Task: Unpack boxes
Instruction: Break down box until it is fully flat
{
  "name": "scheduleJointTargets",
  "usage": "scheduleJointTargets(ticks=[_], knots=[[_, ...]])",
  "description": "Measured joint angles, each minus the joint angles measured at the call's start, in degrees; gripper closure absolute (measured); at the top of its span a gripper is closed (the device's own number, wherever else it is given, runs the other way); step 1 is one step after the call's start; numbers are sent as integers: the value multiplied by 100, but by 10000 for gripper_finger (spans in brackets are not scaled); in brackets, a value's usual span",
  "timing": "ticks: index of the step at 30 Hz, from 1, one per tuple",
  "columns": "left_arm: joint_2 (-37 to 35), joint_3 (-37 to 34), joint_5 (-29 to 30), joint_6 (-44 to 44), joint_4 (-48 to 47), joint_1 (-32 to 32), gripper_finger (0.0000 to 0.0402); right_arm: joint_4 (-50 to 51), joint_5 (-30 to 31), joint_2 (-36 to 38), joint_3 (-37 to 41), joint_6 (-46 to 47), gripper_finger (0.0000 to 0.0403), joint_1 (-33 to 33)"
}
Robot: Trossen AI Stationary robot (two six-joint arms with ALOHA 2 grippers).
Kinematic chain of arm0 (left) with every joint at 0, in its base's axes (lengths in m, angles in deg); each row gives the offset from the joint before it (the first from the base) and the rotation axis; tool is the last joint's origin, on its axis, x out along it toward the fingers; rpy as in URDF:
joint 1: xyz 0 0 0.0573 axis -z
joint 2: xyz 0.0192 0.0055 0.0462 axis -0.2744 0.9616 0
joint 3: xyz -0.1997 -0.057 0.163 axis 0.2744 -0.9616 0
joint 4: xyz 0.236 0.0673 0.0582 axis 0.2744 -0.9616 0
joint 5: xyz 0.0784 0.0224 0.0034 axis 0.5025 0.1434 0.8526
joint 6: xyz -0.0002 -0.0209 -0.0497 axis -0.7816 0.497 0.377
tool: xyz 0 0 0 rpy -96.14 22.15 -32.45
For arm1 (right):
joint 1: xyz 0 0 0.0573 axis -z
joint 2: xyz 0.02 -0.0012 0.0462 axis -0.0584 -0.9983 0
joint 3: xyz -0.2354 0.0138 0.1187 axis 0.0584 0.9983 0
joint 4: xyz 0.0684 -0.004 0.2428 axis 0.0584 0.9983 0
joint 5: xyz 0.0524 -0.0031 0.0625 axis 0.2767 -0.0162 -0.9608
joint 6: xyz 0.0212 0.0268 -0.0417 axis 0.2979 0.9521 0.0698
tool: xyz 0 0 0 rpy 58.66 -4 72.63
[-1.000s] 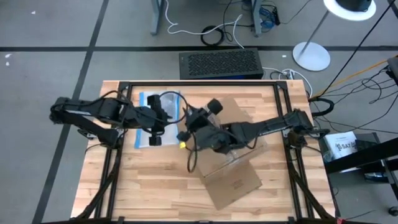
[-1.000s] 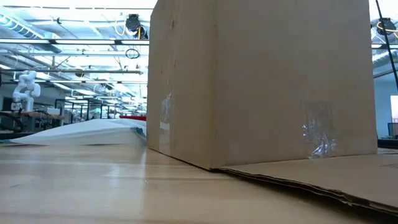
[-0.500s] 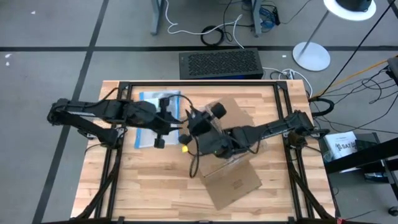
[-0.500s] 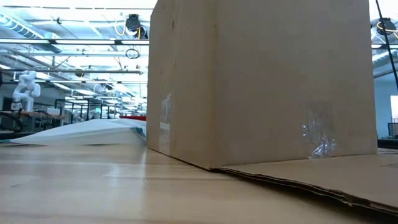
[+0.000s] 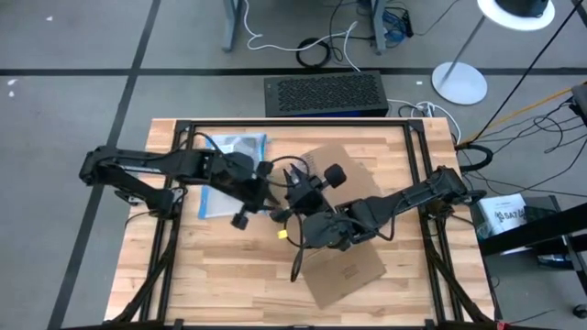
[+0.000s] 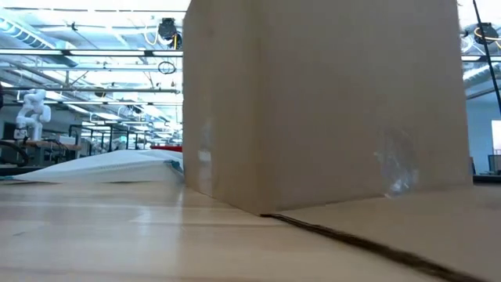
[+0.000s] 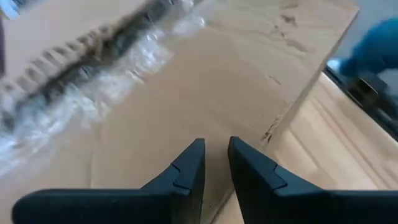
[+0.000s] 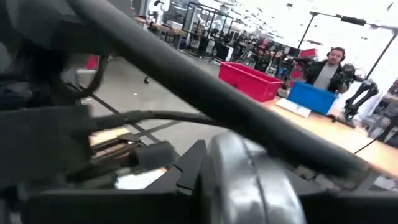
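A wooden table holds everything. The left gripper has its fingers almost together, pressed near the side of the big brown box in the middle. The right gripper reaches over the box; I cannot tell its fingers.
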Motion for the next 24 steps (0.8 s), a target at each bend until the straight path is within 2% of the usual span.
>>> scheduleJointTargets(ticks=[5,7,12,15,19,24], knots=[[-202,-10,16,-167,-774,5,321,-116,-514,-7,0,445,336,256],[-421,-38,239,-287,-976,3,321,-267,-717,-36,0,482,336,374],[-1018,-78,713,-569,-1143,-114,321,-1061,-1530,-48,1,20,336,636],[-1235,-83,724,-606,-1149,-276,321,-1428,-1677,-48,0,-384,336,767],[-1295,-72,722,-712,-1020,-442,321,-1521,-1640,-48,0,-821,336,995],[-1258,-77,701,-712,-696,-461,321,-786,-682,-46,0,-575,336,1065]])
